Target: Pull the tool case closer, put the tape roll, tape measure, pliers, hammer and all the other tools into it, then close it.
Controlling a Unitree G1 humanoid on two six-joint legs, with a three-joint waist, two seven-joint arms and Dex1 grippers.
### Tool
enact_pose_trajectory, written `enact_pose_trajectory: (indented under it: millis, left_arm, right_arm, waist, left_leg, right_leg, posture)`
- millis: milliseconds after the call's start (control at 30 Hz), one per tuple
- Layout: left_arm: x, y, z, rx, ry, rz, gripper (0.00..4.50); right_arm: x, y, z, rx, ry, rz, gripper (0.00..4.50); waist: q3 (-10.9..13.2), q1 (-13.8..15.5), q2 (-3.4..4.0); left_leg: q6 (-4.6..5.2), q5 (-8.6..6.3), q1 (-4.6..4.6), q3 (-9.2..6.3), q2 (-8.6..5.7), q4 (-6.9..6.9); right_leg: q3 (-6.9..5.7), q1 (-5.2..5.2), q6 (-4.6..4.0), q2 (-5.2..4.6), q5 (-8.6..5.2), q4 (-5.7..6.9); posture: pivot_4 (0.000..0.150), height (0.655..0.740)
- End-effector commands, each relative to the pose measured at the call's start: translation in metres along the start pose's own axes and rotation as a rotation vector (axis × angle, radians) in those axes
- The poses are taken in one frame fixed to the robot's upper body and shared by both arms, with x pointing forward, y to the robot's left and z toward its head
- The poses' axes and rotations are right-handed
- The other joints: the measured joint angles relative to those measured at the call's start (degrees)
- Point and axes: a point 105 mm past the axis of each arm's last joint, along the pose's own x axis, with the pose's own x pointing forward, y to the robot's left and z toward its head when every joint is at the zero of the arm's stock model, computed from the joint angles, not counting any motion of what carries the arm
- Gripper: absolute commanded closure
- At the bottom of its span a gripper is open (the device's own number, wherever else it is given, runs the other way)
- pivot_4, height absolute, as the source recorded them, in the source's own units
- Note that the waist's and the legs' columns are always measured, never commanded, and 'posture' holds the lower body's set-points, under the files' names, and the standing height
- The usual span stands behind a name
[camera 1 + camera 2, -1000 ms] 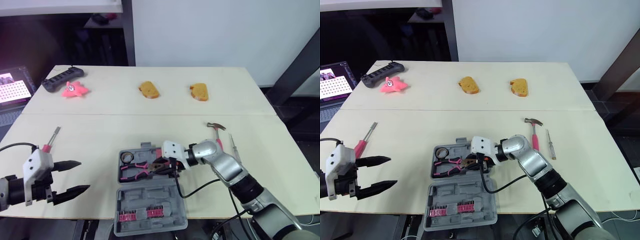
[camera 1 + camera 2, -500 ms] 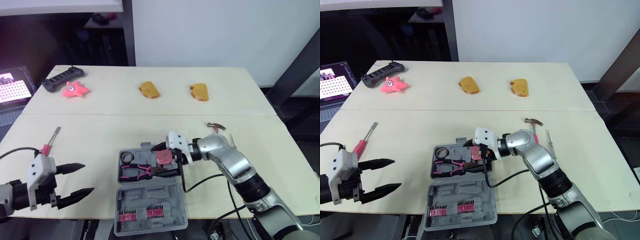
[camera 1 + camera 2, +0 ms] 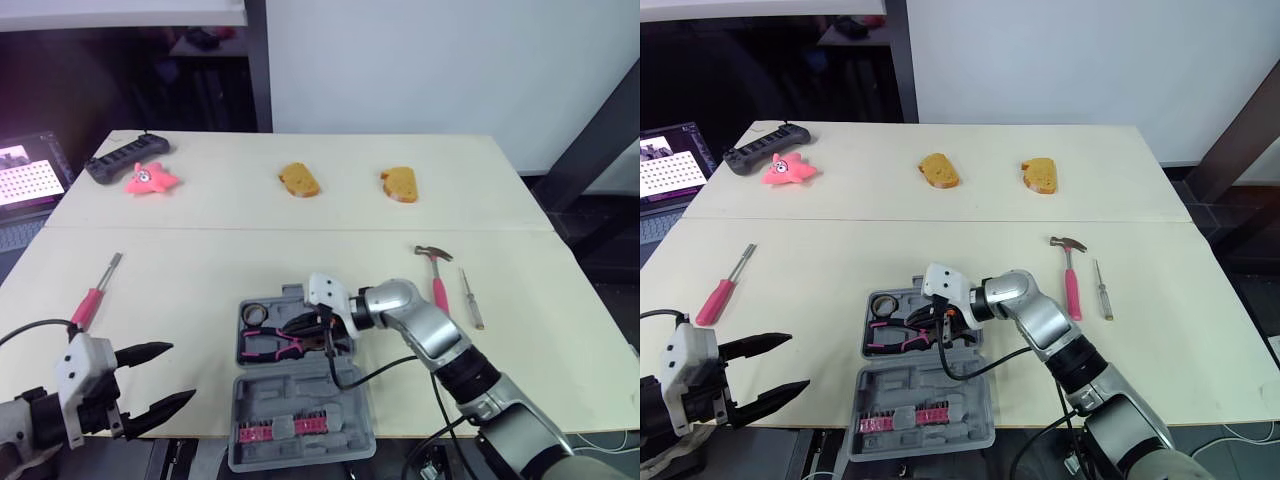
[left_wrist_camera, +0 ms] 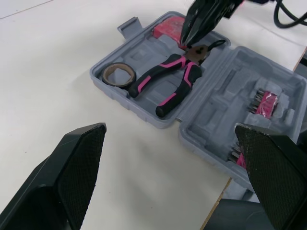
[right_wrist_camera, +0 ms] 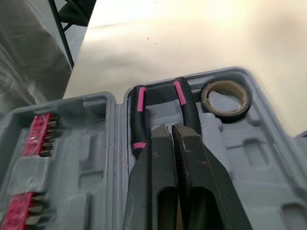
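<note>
Over the tool case [image 4: 218,103], left wrist view shows the closed right gripper [image 4: 188,40] at the pliers [image 4: 168,81]; left gripper [image 3: 180,372] gapes empty.

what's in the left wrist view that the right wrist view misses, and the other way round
Left wrist view's own: the left end effector, open and off to the side of the case, the pliers' head with the tip of the right end effector at it, and the pink tape measure in a corner of the case.
Right wrist view's own: the right end effector's shut fingers seen from behind, and the floor past the table edge.
Shared: the open tool case, tape roll, pliers and pink bit rows.
</note>
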Motion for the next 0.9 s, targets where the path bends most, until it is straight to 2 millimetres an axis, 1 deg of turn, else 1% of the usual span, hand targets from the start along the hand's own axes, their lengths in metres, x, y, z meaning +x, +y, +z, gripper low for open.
enact_pose_trajectory:
  millis: [33, 67, 167, 267, 300, 367, 400, 467, 500, 567, 633, 700, 767, 900]
  left_arm:
    - [-0.002, -0.001, 0.006, 0.043, -0.008, 0.014, 0.0]
    - [-0.003, -0.001, 0.006, 0.044, -0.007, 0.016, 0.0]
    - [-0.003, 0.0, 0.006, 0.047, -0.007, 0.018, 0.0]
    - [-0.003, 0.0, 0.006, 0.054, -0.005, 0.017, 0.0]
    - [-0.003, 0.0, 0.007, 0.056, -0.004, 0.016, 0.0]
    - [-0.003, 0.0, 0.007, 0.059, -0.002, 0.015, 0.0]
    - [-0.003, 0.001, 0.007, 0.06, -0.001, 0.014, 0.0]
    - [-0.003, 0.001, 0.006, 0.063, 0.003, 0.012, 0.0]
    - [-0.003, 0.002, 0.006, 0.064, 0.004, 0.011, 0.0]
    - [-0.002, 0.003, 0.006, 0.068, 0.007, 0.007, 0.0]
    - [-0.001, 0.004, 0.006, 0.072, 0.008, 0.002, 0.0]
    - [0.001, 0.005, 0.006, 0.076, 0.007, -0.003, 0.0]
    - [0.002, 0.006, 0.006, 0.079, 0.007, -0.008, 0.0]
    - [0.003, 0.007, 0.006, 0.085, 0.007, -0.017, 0.0]
  right_arm:
    - [0.008, -0.005, -0.007, 0.016, 0.011, -0.023, 4.45]
    - [0.01, -0.008, -0.019, 0.054, 0.037, -0.041, 4.45]
    - [0.015, -0.013, -0.041, 0.128, 0.09, -0.078, 4.45]
    - [0.018, -0.008, -0.064, 0.148, 0.164, -0.065, 4.45]
    - [0.019, -0.006, -0.068, 0.141, 0.176, -0.056, 4.45]
    - [0.02, -0.005, -0.065, 0.129, 0.148, -0.05, 4.45]
    - [0.021, -0.005, -0.059, 0.126, 0.117, -0.05, 4.45]
    - [0.021, -0.005, -0.039, 0.079, 0.024, -0.037, 4.45]
    - [0.019, -0.004, -0.025, 0.049, -0.037, -0.026, 4.45]
    - [0.014, 0.0, -0.008, 0.014, -0.112, -0.003, 4.45]
    - [0.009, 0.006, 0.001, 0.008, -0.156, 0.02, 4.45]
    - [0.004, 0.01, 0.002, 0.005, -0.16, 0.036, 4.45]
    - [0.002, 0.012, -0.001, 0.019, -0.153, 0.039, 4.45]
    - [0.002, 0.012, -0.016, 0.037, -0.096, 0.025, 4.45]
  waist:
    - [0.0, 0.0, 0.0]
    - [0.0, 0.0, -0.01]
    - [0.0, -0.1, 0.0]
    - [-0.1, -0.1, 0.0]
    - [-0.2, -0.1, -0.02]
    - [-0.3, -0.1, -0.03]
    - [-0.4, -0.1, -0.04]
    - [-0.4, -0.1, -0.05]
    - [-0.4, -0.1, -0.04]
    - [-0.4, 0.0, -0.03]
    - [-0.3, 0.0, 0.0]
    - [-0.3, 0.0, -0.01]
    - [-0.3, 0.0, -0.02]
    - [-0.3, 0.0, -0.01]
  left_leg:
    - [0.0, 0.0, 0.0, 0.0, 0.0, 0.0]
    - [0.0, 0.0, 0.0, 0.0, 0.0, 0.0]
    - [0.0, 0.0, 0.01, 0.01, 0.0, 0.0]
    - [0.0, 0.0, 0.12, 0.0, 0.0, -0.02]
    - [0.0, 0.0, 0.14, 0.01, 0.0, -0.02]
    - [0.0, 0.0, 0.17, 0.0, 0.0, -0.02]
    - [0.0, 0.0, 0.18, 0.0, 0.0, -0.02]
    - [0.0, 0.0, 0.18, 0.0, 0.0, -0.02]
    - [0.0, 0.0, 0.18, 0.0, 0.0, -0.02]
    - [0.0, 0.0, 0.16, 0.0, 0.0, -0.02]
    - [-0.01, 0.0, 0.1, 0.0, 0.0, -0.03]
    - [-0.01, 0.0, 0.1, 0.0, 0.0, -0.02]
    - [-0.01, 0.0, 0.1, 0.0, 0.0, -0.02]
    - [-0.01, 0.0, 0.1, 0.0, 0.0, -0.03]
  right_leg:
    - [0.0, 0.0, 0.0, 0.0, 0.0, 0.0]
    - [0.0, 0.0, 0.0, 0.0, 0.0, 0.0]
    - [0.0, 0.0, 0.0, 0.0, 0.0, 0.0]
    - [0.0, 0.09, 0.0, 0.01, 0.0, 0.0]
    - [0.0, 0.11, 0.0, 0.01, 0.0, 0.0]
    - [0.0, 0.15, 0.0, 0.01, 0.0, 0.0]
    - [0.0, 0.16, 0.0, 0.01, 0.0, 0.0]
    - [0.0, 0.18, -0.01, 0.01, -0.01, 0.0]
    - [0.0, 0.17, -0.01, 0.01, -0.01, 0.0]
    - [0.0, 0.16, 0.0, 0.01, -0.01, 0.0]
    - [0.0, 0.1, 0.0, 0.01, -0.01, 0.0]
    - [0.0, 0.09, 0.0, 0.01, -0.01, 0.0]
    - [0.0, 0.09, 0.0, 0.01, 0.0, 0.0]
    - [0.0, 0.1, 0.0, 0.01, -0.01, -0.01]
  posture:
    - [0.15, 0.715]
    - [0.15, 0.715]
    - [0.15, 0.715]
    - [0.15, 0.715]
    - [0.15, 0.715]
    - [0.15, 0.715]
    - [0.15, 0.715]
    - [0.15, 0.715]
    - [0.15, 0.715]
    - [0.15, 0.715]
    - [0.15, 0.715]
    - [0.15, 0.715]
    - [0.15, 0.715]
    - [0.15, 0.715]
